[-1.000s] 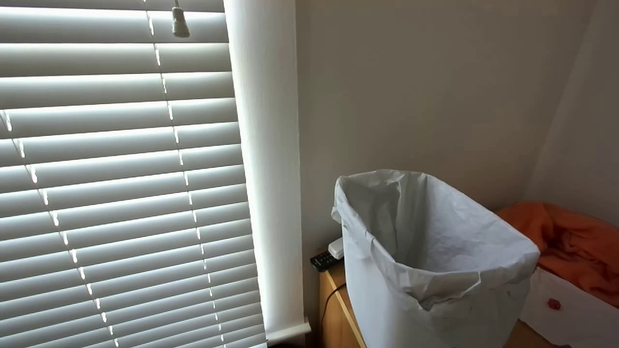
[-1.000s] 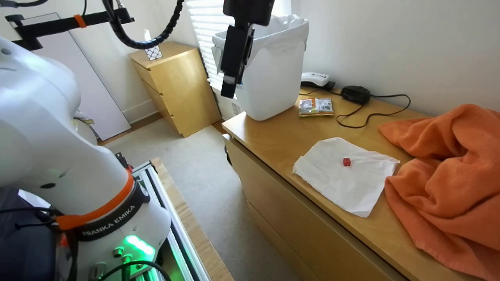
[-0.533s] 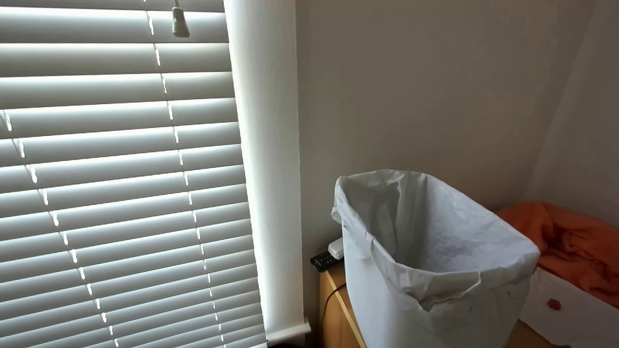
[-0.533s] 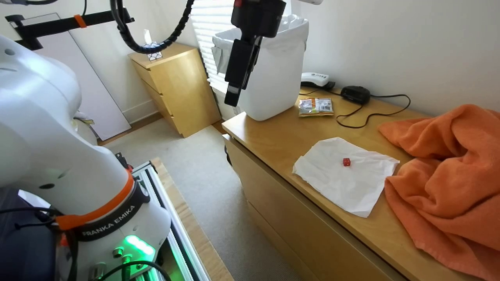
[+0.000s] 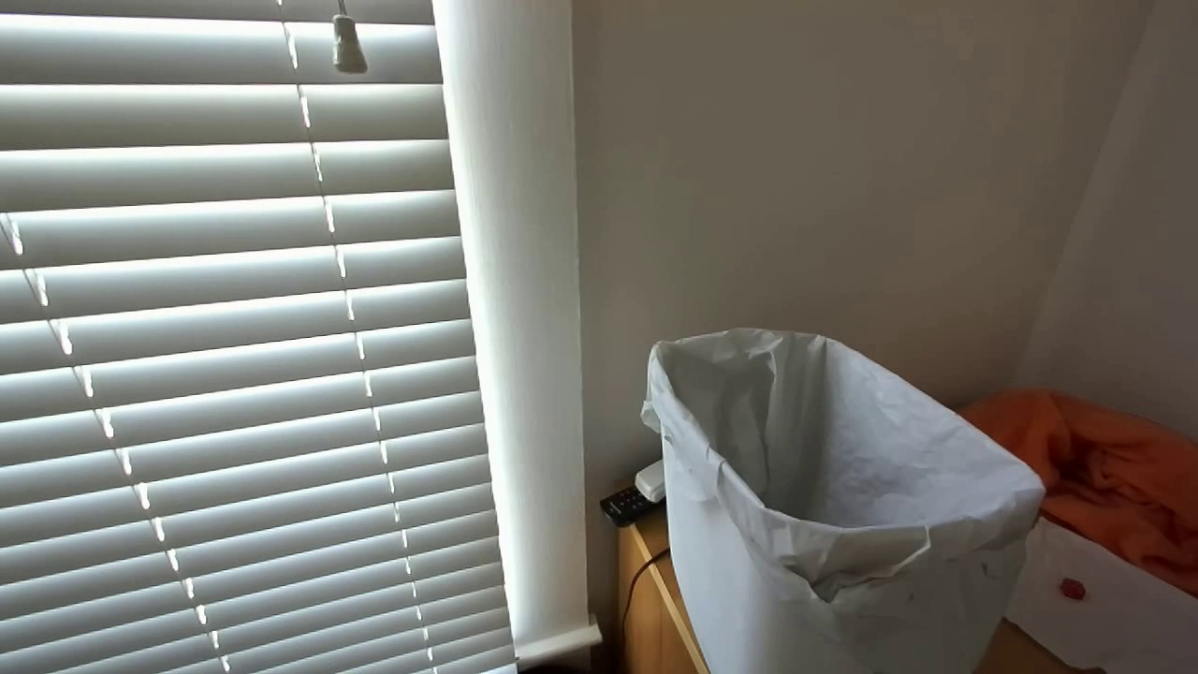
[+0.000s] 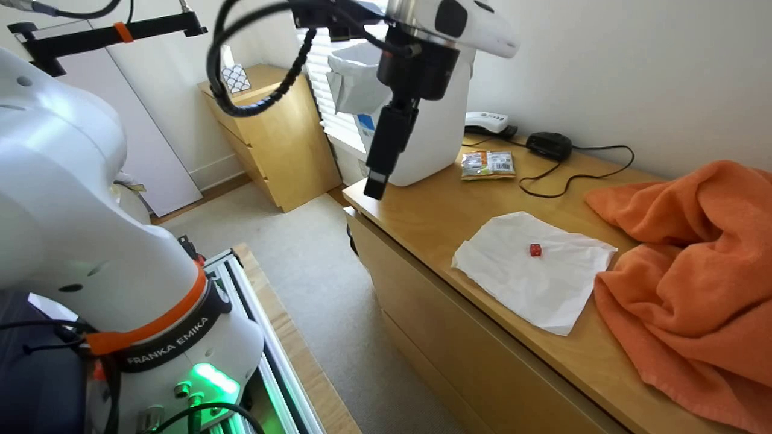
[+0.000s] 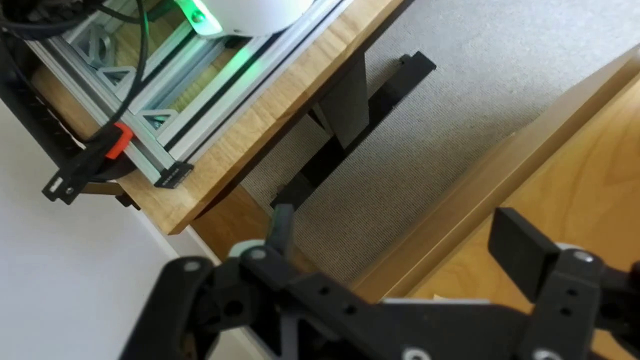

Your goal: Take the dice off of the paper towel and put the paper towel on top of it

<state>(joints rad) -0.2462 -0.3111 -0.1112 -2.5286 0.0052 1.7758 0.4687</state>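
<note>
A small red dice (image 6: 535,249) lies on the white paper towel (image 6: 549,295), which is spread on the wooden dresser top. The dice (image 5: 1073,589) and part of the paper towel (image 5: 1132,629) also show in an exterior view, at the lower right. My gripper (image 6: 375,185) hangs in the air by the bin, left of the paper towel and above the dresser's near corner. In the wrist view the gripper (image 7: 395,232) has its fingers wide apart with nothing between them. The dice is out of the wrist view.
A white lined bin (image 6: 437,120) stands on the dresser (image 6: 446,211) behind the gripper. A snack packet (image 6: 487,166), a black device (image 6: 549,146) with a cable and a white device (image 6: 487,122) lie beyond the towel. An orange cloth (image 6: 693,301) lies beside the towel.
My gripper has come down and moved to the right in an exterior view, in front of the bin and closer to the dresser top. The dice and paper towel have not moved.
</note>
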